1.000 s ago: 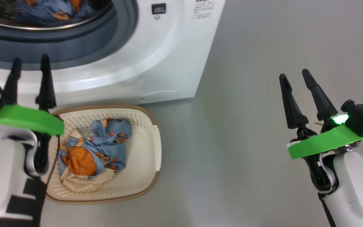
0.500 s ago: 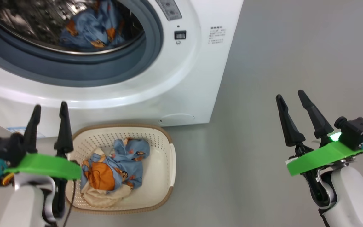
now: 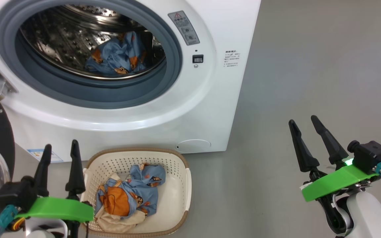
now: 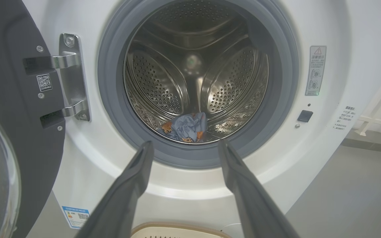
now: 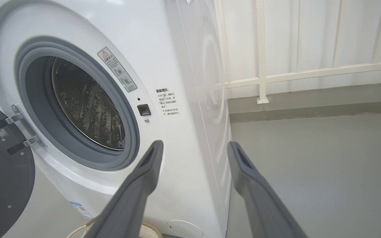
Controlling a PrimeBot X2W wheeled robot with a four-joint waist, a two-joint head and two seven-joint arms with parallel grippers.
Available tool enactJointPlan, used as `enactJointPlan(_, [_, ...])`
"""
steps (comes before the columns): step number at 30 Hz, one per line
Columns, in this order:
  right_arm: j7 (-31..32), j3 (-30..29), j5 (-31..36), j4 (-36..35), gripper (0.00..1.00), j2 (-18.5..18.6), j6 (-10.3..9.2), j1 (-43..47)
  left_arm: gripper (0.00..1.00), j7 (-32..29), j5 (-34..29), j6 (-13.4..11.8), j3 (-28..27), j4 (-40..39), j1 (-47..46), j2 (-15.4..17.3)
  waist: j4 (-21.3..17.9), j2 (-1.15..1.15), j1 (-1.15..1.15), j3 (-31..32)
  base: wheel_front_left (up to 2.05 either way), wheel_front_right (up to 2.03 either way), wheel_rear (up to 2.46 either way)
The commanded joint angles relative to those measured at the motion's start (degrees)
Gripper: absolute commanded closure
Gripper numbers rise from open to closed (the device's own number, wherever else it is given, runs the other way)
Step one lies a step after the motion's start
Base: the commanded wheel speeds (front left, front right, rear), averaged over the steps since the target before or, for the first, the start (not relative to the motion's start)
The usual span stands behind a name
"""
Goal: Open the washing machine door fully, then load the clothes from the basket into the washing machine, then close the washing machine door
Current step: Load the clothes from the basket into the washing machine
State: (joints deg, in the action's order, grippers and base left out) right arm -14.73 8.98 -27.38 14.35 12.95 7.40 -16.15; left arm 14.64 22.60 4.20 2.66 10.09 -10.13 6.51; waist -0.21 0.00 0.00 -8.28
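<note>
washing machine (image 3: pixel 210 109): we see the white front-loader standing on the grey floor (image 3: pixel 309 66), with the drum mouth uncovered and the grey gasket (image 3: pixel 88 99) showing all round.
washing machine door (image 4: pixel 8 99): swung out on the steel hinge (image 4: pixel 73 76) at the machine's left side. Its dark inner face is toward us and the glass bowl sits at the frame edge.
clothes (image 3: pixel 127 198): blue bear-print fabric with a cream piece under it, heaped in the basket. Another blue bear-print piece (image 3: pixel 117 58) lies at the bottom of the steel drum (image 4: pixel 164 82).
basket (image 3: pixel 180 185): on the floor, just in front of the machine's lower panel, below the drum mouth.
left gripper (image 3: pixel 61 144): fingers apart and nothing between them. It is just beside the basket's left rim, and its wrist view looks into the drum.
right gripper (image 3: pixel 302 119): fingers apart and empty. It is over bare floor to the machine's right, well apart from the basket.
</note>
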Motion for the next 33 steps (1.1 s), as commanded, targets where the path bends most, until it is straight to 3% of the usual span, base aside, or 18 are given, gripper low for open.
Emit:
enactJointPlan(1, [-0.27, 1.34, 0.27, -1.21, 0.00, 0.43, 0.09, 0.76, 0.00, 0.36, -0.58, -0.32, -2.37, -2.24, 0.27, 0.57, 0.28, 0.00, 0.00, 0.88, 0.00, 0.00, 0.00])
enactJointPlan(33, [-0.27, 1.23, 0.35, -1.08, 0.00, 0.47, 0.09, 0.14, 0.00, 0.36, -3.38, 0.32, -4.59, -3.38, 1.60, -2.48, -0.42, 0.00, 0.00, 0.64, 0.00, 0.00, 0.00])
